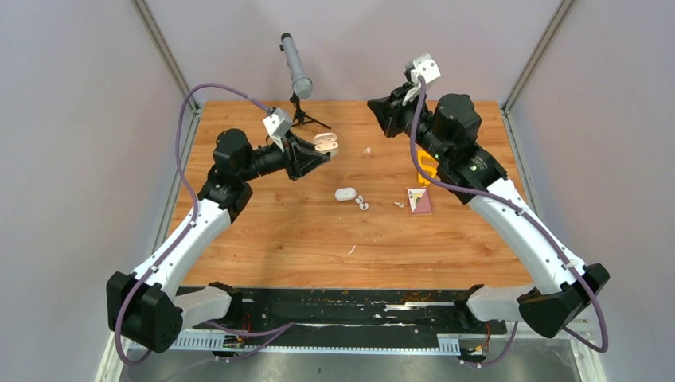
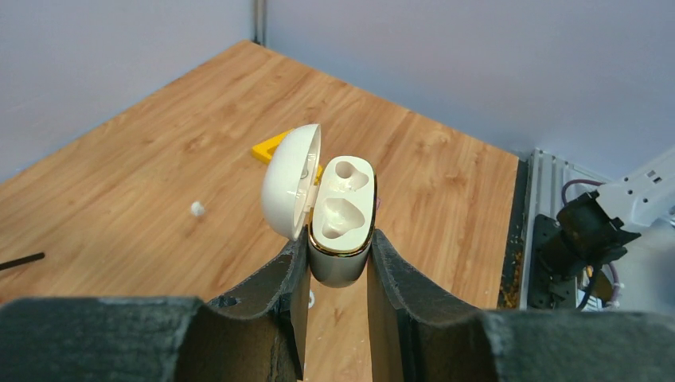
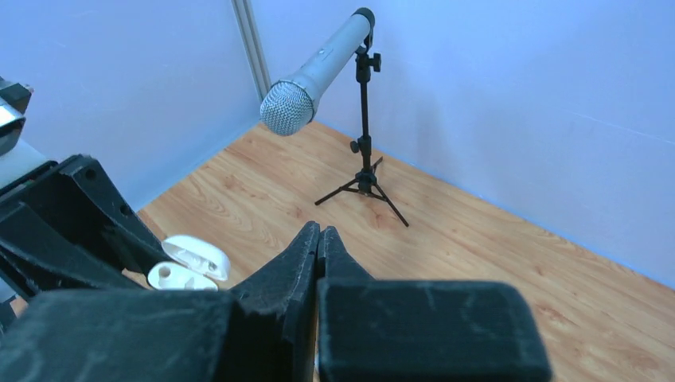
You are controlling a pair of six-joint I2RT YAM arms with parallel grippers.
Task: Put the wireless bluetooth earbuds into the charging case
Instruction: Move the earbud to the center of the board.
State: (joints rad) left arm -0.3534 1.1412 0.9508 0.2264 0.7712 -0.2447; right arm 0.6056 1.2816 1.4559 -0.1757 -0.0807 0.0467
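Observation:
My left gripper [image 1: 320,148] is shut on the body of a white charging case [image 1: 326,143] and holds it in the air over the far left of the table. Its lid [image 2: 293,179] is swung open, and both wells of the case [image 2: 342,215] between my left gripper's [image 2: 337,247] pads are empty. Two tiny white earbuds [image 1: 361,202] lie mid-table beside a second, closed white case [image 1: 345,193]; another earbud [image 1: 398,204] lies further right. My right gripper [image 3: 319,231] is shut with nothing showing between its fingers; it hovers at the far side [image 1: 374,107], right of the held case [image 3: 187,267].
A grey microphone [image 1: 297,65] on a small black tripod [image 3: 364,179] stands at the back edge. A yellow object [image 1: 427,167] and a card [image 1: 419,200] lie at the right under the right arm. A small white bit [image 1: 367,150] sits on the wood.

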